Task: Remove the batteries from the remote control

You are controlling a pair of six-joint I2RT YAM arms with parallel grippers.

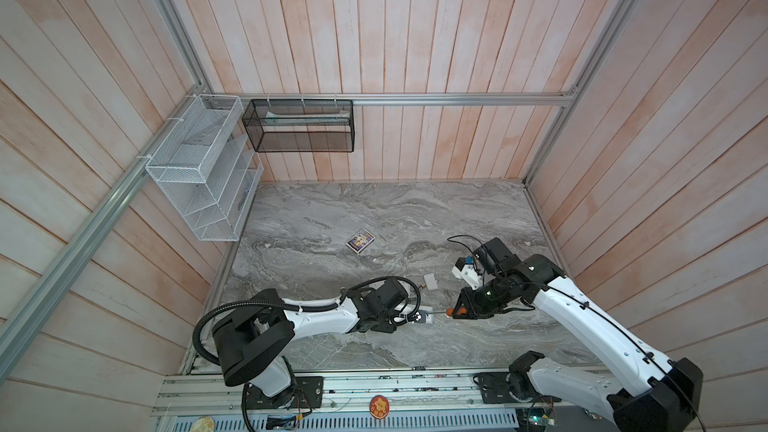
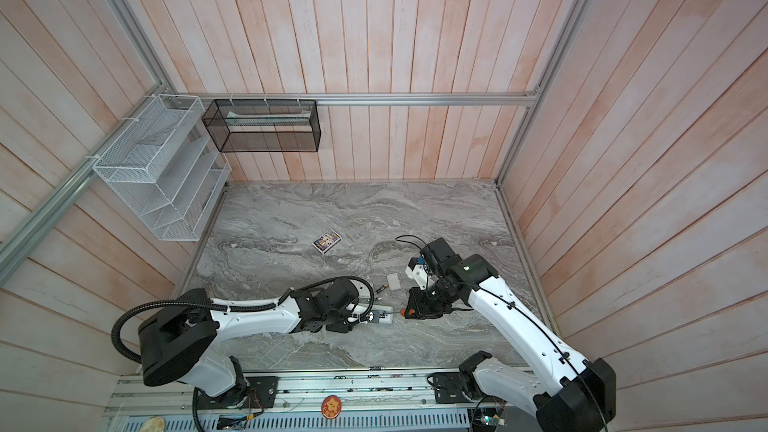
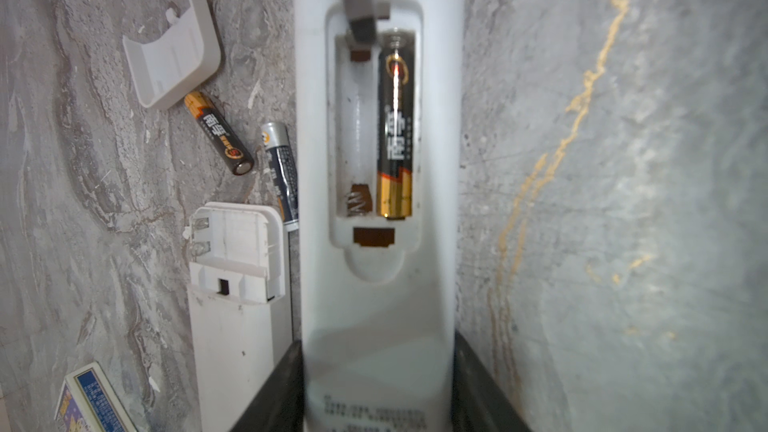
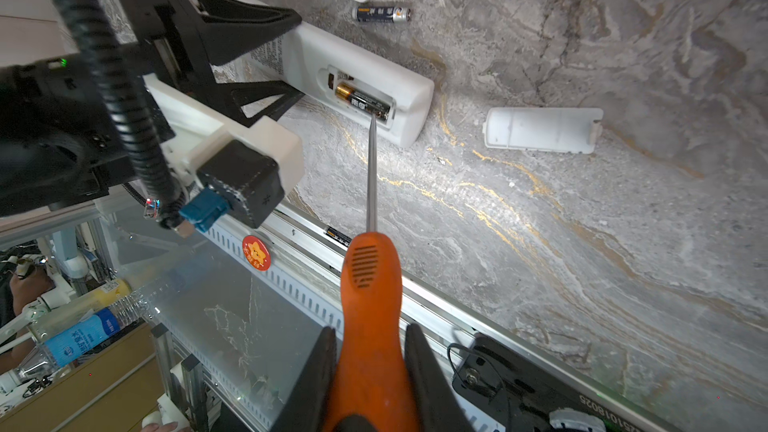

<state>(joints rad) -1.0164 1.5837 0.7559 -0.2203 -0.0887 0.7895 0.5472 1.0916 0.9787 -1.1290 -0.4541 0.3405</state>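
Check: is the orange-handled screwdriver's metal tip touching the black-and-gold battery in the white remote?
Cannot tell. Left wrist view: blurred screwdriver tip sits beside the battery; neither gap nor contact is plain.

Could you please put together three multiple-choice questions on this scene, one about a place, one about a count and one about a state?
1. Where is the tip of the screwdriver?
A) on the card box
B) in the open battery compartment of the remote
C) in a wire basket

2. How many batteries lie in that remote, held by the left gripper?
A) none
B) one
C) two

3. What is the right gripper doing?
A) open, empty
B) shut on a battery
C) shut on the screwdriver's orange handle

Answers:
1 B, the left wrist view shows the blade inside the compartment.
2 B, one battery lies beside a slot that shows only its spring.
3 C, it clamps the handle on both sides.
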